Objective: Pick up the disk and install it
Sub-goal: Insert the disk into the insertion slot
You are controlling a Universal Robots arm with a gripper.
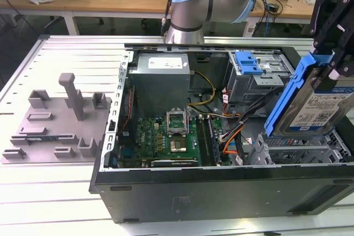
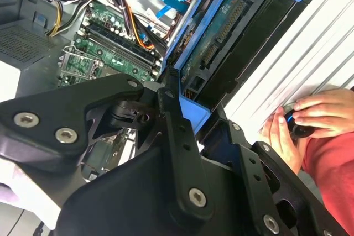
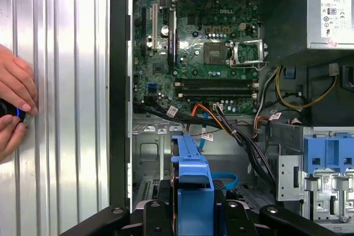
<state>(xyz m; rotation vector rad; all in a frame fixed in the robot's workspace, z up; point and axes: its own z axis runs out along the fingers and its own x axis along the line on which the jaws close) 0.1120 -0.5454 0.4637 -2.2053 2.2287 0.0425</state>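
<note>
The disk (image 1: 323, 106), a silver-grey drive with a white-and-blue label in a bright blue carrier, hangs tilted on edge above the open computer case (image 1: 221, 192), at the exterior view's right. My black gripper (image 1: 331, 53) holds its upper end. In the second wrist view the disk (image 2: 221, 37) shows edge-on with its connector side exposed, and the gripper (image 2: 185, 111) clamps the blue frame. In the first wrist view the blue carrier (image 3: 193, 183) sticks out from between the fingers (image 3: 160, 214), over the metal drive cage (image 3: 146, 153) in the case.
Inside the case lie a green motherboard (image 1: 166, 136), a power supply (image 1: 163, 73), loose cables (image 1: 232, 136) and a bay with a blue latch (image 1: 247, 63). A grey moulded tray with posts (image 1: 55, 125) lies at the exterior view's left. A person's hands (image 3: 14, 106) rest on the ribbed table beside the case.
</note>
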